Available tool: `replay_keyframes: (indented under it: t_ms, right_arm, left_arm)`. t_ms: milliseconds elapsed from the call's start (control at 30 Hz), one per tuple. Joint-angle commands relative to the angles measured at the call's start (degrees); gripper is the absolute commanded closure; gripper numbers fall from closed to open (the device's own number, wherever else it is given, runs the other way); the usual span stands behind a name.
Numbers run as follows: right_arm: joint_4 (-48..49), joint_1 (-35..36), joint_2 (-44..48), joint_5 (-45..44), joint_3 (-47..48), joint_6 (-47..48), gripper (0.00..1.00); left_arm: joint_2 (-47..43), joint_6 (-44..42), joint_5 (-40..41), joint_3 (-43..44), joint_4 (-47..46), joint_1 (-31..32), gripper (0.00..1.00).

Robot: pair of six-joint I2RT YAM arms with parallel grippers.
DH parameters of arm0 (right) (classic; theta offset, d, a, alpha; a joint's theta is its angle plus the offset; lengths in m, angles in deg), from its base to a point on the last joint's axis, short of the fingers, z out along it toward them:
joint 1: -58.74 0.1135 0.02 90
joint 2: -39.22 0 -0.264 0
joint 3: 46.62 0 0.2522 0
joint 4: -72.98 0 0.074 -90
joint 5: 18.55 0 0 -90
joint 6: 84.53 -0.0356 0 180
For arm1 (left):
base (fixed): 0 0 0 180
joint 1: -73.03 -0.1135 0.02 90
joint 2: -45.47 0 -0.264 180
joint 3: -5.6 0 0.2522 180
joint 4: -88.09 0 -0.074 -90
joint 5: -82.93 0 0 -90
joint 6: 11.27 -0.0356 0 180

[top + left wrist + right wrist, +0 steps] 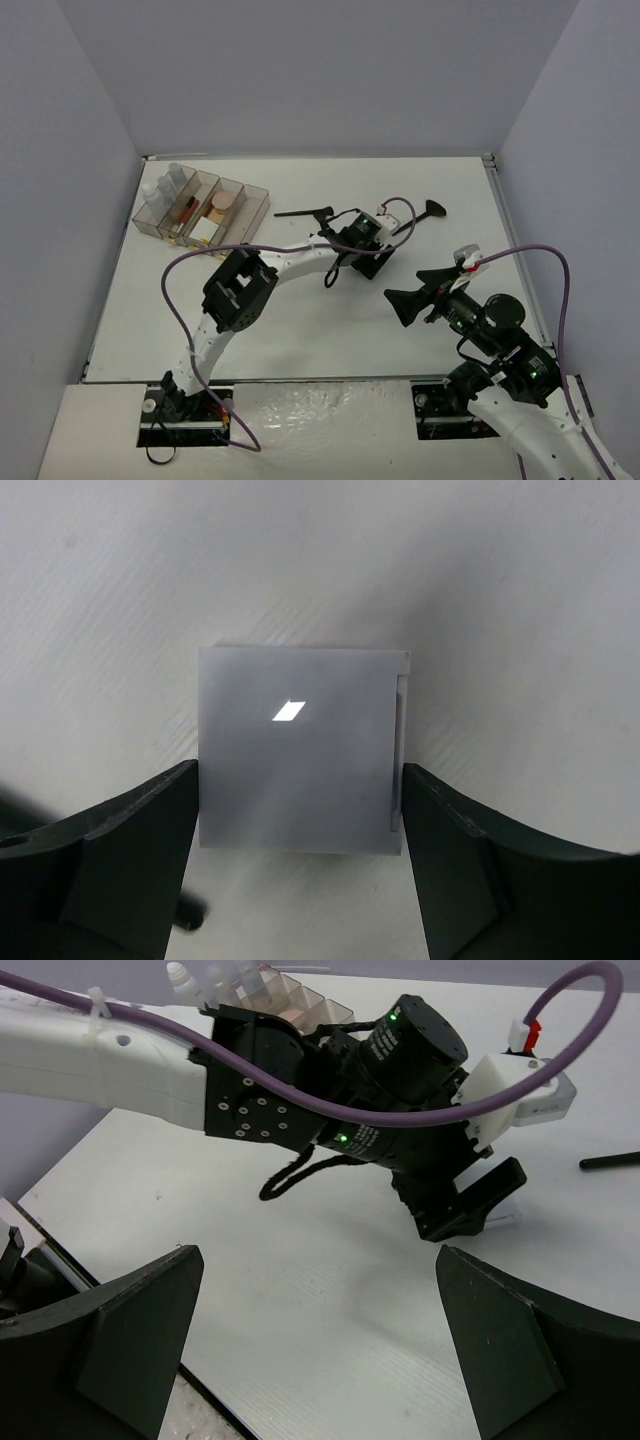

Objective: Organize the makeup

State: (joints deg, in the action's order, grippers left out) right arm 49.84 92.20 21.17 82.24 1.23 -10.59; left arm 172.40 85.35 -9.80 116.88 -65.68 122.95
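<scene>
1. Right of centre just above the table, the square makeup case (300,710) is held flat between the 2 fingers of the left gripper (300,770). Each finger is at an edge, and they pinch it.
2. It looks thin and glossy, so I'd keep squeezing its sides squarely and carry it level.
3. The organizer tray (258,200) is well apart, at the back-left.
4. The right gripper (318,1260) hangs wide and empty.

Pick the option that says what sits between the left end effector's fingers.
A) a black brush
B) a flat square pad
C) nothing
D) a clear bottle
B: the left wrist view shows a pale, flat square pad between the two fingers of the left end effector, one finger at each side edge.
</scene>
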Motion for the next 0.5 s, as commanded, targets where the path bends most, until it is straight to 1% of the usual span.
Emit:
replay_keyframes:
  t_ms: [0, 67, 200, 300, 367, 467]
  right_arm:
    - [3.4, 0.1, 0.7, -0.7, 0.8, -0.1, 0.0]
    - [3.5, 0.1, 0.9, -0.6, 0.7, 0.0, 0.0]
    - [3.6, 0.1, 1.1, -0.4, 0.8, 0.3, 0.0]
    - [3.7, 0.1, 1.4, -0.1, 0.7, 0.4, 0.0]
    - [3.7, 0.1, 1.5, 0.0, 0.7, 0.4, 0.0]
    - [3.7, 0.1, 2.0, 0.2, 0.4, 0.5, 0.0]
  left_arm:
    - [-14.2, -1.6, 7.2, -0.6, 4.8, -0.7, 0.52]
    - [-19.2, -2.5, 10.9, -3.5, 6.9, -1.8, 0.52]
    - [-27.1, -6.1, 21.6, -8.5, 9.4, -5.3, 0.52]
    - [-31.7, -10.8, 26.6, -12.9, 10.8, -12.1, 0.52]
    - [-34.1, -12.8, 29.7, -15.3, 9.9, -16.2, 0.51]
    - [-37.2, -15.7, 31.0, -18.8, 6.7, -24.6, 0.51]
